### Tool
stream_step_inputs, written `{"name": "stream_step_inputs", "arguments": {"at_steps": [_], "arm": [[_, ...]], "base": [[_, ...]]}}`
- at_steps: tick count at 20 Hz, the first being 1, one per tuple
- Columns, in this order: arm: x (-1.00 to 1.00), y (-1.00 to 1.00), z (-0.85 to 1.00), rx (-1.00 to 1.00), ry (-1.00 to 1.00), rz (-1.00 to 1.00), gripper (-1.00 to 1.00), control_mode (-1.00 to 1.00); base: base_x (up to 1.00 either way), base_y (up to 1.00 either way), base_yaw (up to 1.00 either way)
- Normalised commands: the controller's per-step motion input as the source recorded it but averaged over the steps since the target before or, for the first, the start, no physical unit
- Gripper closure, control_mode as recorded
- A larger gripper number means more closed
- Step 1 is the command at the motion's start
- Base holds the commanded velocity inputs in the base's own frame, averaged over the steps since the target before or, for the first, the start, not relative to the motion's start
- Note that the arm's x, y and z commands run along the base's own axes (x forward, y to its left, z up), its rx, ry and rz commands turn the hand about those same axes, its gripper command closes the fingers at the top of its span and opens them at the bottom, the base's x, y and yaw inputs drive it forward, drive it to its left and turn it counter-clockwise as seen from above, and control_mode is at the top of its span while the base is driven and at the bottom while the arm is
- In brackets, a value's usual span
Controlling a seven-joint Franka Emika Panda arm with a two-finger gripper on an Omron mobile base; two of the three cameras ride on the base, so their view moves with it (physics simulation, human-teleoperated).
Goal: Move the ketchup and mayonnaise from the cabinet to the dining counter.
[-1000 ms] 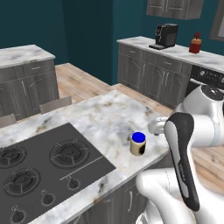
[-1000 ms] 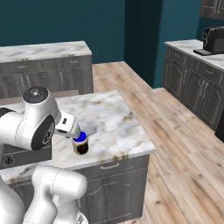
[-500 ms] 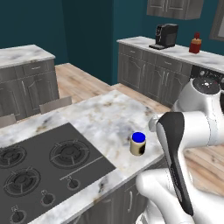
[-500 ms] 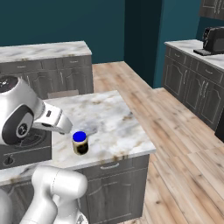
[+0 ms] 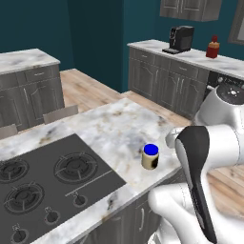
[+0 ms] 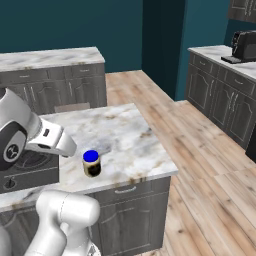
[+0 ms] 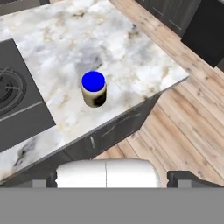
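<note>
Left base view
Jar: mayonnaise (image 5: 150, 157), cream with a blue lid, upright on the dining counter (image 5: 116, 128), near the counter's front edge and well to the right of the cooktop (image 5: 47, 186).
Arm: white and dark links rise at the lower right, right of the jar and apart from it.
Back wall: coffee machine (image 5: 180, 38) and a brownish-red bottle (image 5: 213, 47) on the far counter; wall cabinet (image 5: 190, 8) above them, doors shut.
Floor: wood planks between the island and the far units.

Right base view
Jar: same mayonnaise (image 6: 91, 163) upright on the marble, between the cooktop (image 6: 29, 167) and the counter's right end, close to the front edge.
Arm: a white link crosses from the left and ends just left of the jar, not touching it.
Far side: coffee machine (image 6: 244, 46) on the right counter; a second marble counter with grey drawers (image 6: 50, 75) behind the island.

Hand view
Jar: mayonnaise (image 7: 93, 89) seen from above, standing free on the marble with nothing touching it; cooktop (image 7: 17, 105) at the left.
Gripper: (image 7: 113, 180) well back from the jar, over the counter's front edge and the wood floor.
Fingers: tips (image 7: 183, 179) spread wide apart at the bottom of the view, nothing between them.
</note>
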Motion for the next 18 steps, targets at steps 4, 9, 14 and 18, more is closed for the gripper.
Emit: {"name": "stream_step_inputs", "arguments": {"at_steps": [4, 9, 14, 18], "arm": [[-0.39, 0.0, 0.0, 0.0, -0.08, 0.0, -1.0, -1.0], [-0.17, 0.0, 0.0, 0.0, -0.02, 0.0, -1.0, -1.0], [0.0, 0.0, 0.0, 0.0, 0.0, 0.0, -1.0, 1.0], [0.0, 0.0, 0.0, 0.0, 0.0, 0.0, -1.0, 1.0]], "base": [[0.0, 0.0, 0.0], [0.0, 0.0, 0.0], [-0.44, -0.14, 0.0], [-0.9, -0.36, -0.27]]}}
